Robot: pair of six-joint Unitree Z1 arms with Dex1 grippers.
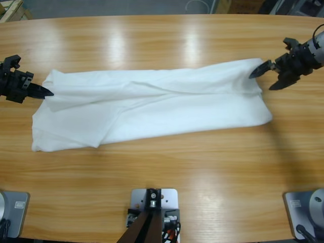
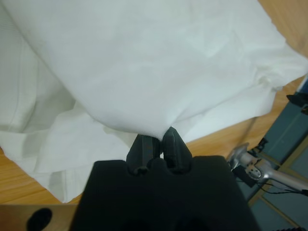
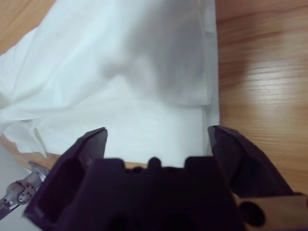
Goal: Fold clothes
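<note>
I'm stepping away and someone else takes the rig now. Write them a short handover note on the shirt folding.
Left gripper: shut on one end of the T-shirt.
Right gripper: open, at the opposite end, holding nothing.
T-shirt: stretched lengthwise across the table, already folded into a long band, one end rumpled.
Left: probably fold the band end to end and smooth it.
</note>
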